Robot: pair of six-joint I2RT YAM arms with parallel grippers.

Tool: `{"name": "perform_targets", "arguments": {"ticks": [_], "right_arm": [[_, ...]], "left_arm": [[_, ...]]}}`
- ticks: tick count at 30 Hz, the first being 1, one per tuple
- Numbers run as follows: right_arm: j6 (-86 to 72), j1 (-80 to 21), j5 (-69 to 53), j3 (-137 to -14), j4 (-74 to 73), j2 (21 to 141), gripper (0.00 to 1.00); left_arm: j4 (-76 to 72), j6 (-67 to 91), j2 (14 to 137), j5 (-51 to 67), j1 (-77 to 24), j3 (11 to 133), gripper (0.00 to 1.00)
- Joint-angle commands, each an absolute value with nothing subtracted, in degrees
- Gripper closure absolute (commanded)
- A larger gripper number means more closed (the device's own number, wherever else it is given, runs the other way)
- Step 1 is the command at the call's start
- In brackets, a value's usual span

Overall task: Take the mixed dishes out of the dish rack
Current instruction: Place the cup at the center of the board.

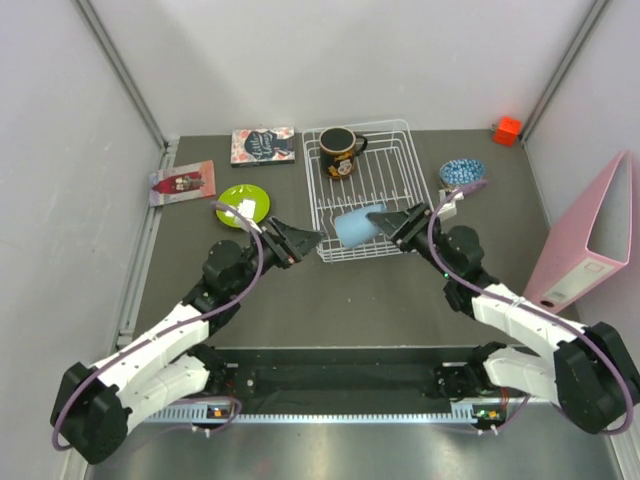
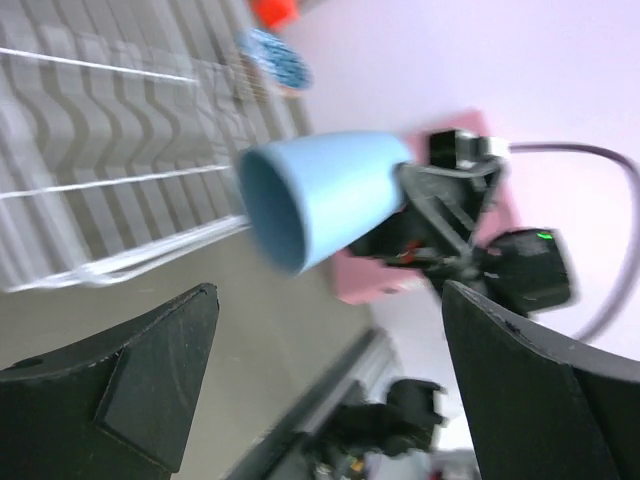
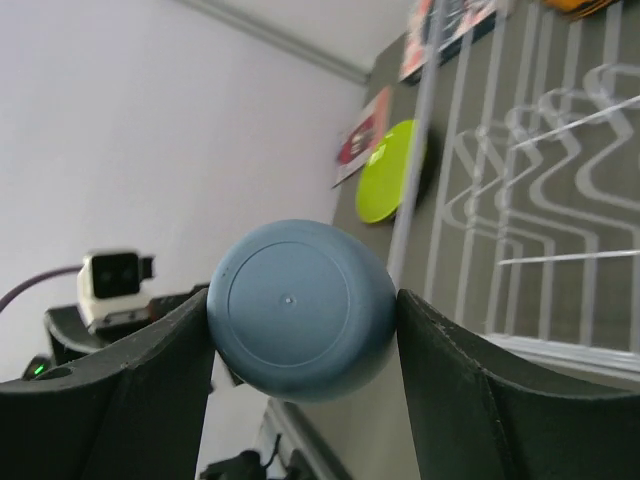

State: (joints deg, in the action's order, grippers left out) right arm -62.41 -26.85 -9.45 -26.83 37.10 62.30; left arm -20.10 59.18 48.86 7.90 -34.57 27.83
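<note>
A: Where is the pale blue cup (image 1: 353, 226), the smooth tapered one with no handle?

B: It is in the air over the near end of the white wire dish rack (image 1: 385, 175), lying on its side. The right gripper (image 1: 380, 222) has it by the closed bottom end. Its two black fingers press on opposite sides of the narrow base, and the mouth points towards the left arm.

A: And the left gripper (image 1: 305, 245)?

B: It is spread wide and empty, just in front of the cup's open mouth and not touching it.

A: How do you expect the cup to handle?

B: I'd say it is light and stiff, probably plastic or thin glazed ware. The wall looks smooth and a little glossy, so I'd call it slippery. The taper matters too, because a pinch on the narrow end can slide off towards the base. I'd trust a hold further up the body, or across the rim with one finger inside the mouth.

A: Is it fragile?

B: I can't tell the material, so I'd set it down gently rather than drop it.

A: What else is there?

B: The black cartoon mug with a dark inside (image 1: 340, 153) stands upright at the far end of the rack. It looks heavier and ceramic, and its side handle is there to take. The round lime-green plate (image 1: 243, 204) lies on the table left of the rack, and the blue-dotted bowl (image 1: 461, 172) sits to the right of it.
</note>
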Motion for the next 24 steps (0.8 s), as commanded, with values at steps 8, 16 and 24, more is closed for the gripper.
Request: {"name": "perform_targets", "arguments": {"ticks": [8,16,24], "right_arm": [[-68.47,-37.96,-10.63,-29.44,59.15,68.10,1.00],[-68.47,-40.34,-10.64,-30.94,61.17,72.68,1.00],[-66.89,-40.43,-9.67,-30.68,59.50,71.54,1.00]], "left_arm": [[-44.91,66.62,53.79,21.80,-35.42,25.31,0.07],[-42.37,64.78,52.47,20.92,-35.59,25.58,0.35],[-39.29,63.81,50.28,19.07,-35.59,24.52,0.63]]}}
